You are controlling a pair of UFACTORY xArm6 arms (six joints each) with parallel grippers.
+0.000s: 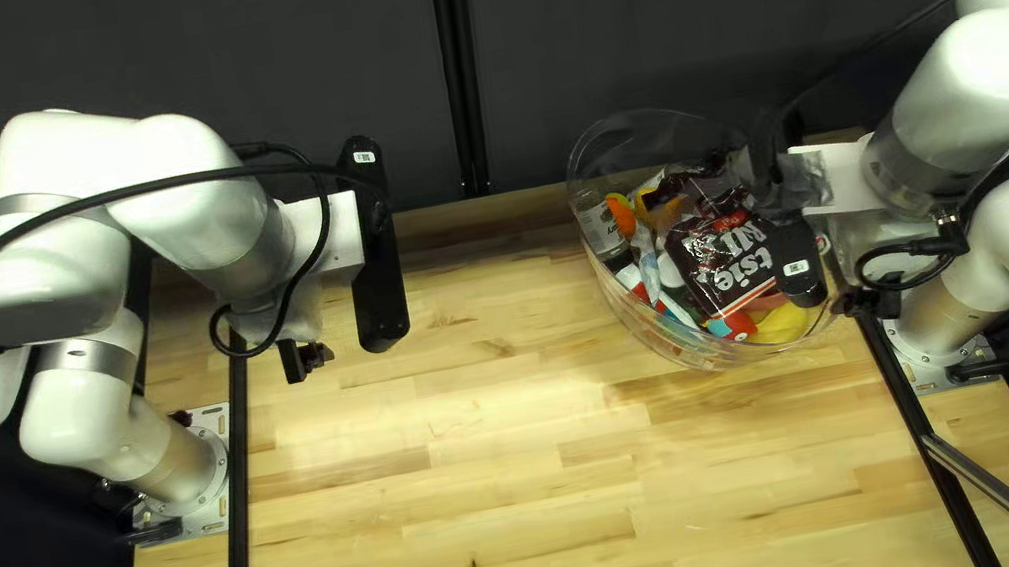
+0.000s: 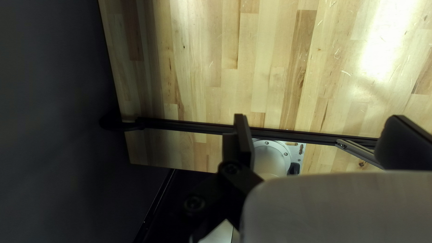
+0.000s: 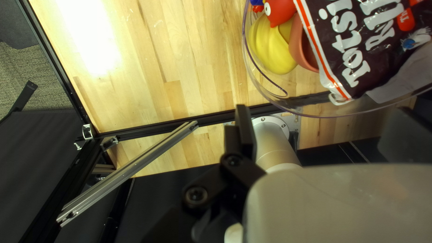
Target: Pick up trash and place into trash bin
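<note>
A clear, round-rimmed plastic bin [image 1: 663, 342] stands on the worktop [image 1: 453, 467], its mouth crowded with the task's trash; no loose piece shows on the wood around it. The right pincer [image 3: 324, 112] is open, fingers wide apart with nothing gripped, over the side of the bin nearest its own arm. The left pincer [image 2: 320, 121], also open and unloaded, hangs well apart from the bin, on the side away from the right arm. The placing looks done, so the likely step is clearing away: lift the right pincer straight up before swinging it aside, slowly, lest a finger snag the bin's thin rim or drag the bag out. The left pincer can simply wait. Inside the bin, a dark brown bag [image 1: 723, 256] with white lettering is glossy and creased, and would probably crinkle and slide if brushed. Near the rim sit a smooth, ridged yellow piece [image 3: 272, 47], a rounded red piece [image 3: 281, 12] and a curved terracotta-coloured piece [image 3: 302, 47], all seemingly firmer than the bag.
</note>
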